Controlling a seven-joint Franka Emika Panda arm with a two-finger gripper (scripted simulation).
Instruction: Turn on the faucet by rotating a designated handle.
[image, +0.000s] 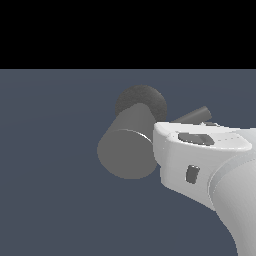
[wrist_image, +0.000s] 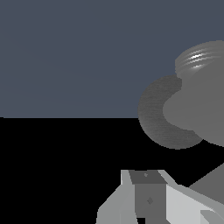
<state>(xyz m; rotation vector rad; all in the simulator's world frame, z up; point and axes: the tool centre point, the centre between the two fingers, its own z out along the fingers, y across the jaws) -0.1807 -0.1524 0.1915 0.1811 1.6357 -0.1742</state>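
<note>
The faucet is a thick matte grey cylinder with its flat round end facing the exterior camera and a darker speckled base behind it. The handle, a thin grey rod, sticks out toward the exterior view's right, and its near part is hidden behind my white gripper. The gripper sits close beside the faucet, just in front of the handle. In the wrist view the faucet body and its base fill one side, with a shiny rounded part beyond. One finger pad shows; the finger gap is not clear.
A flat blue-grey floor lies all around the faucet. My white arm comes in from the exterior view's lower right. No other objects show in either view.
</note>
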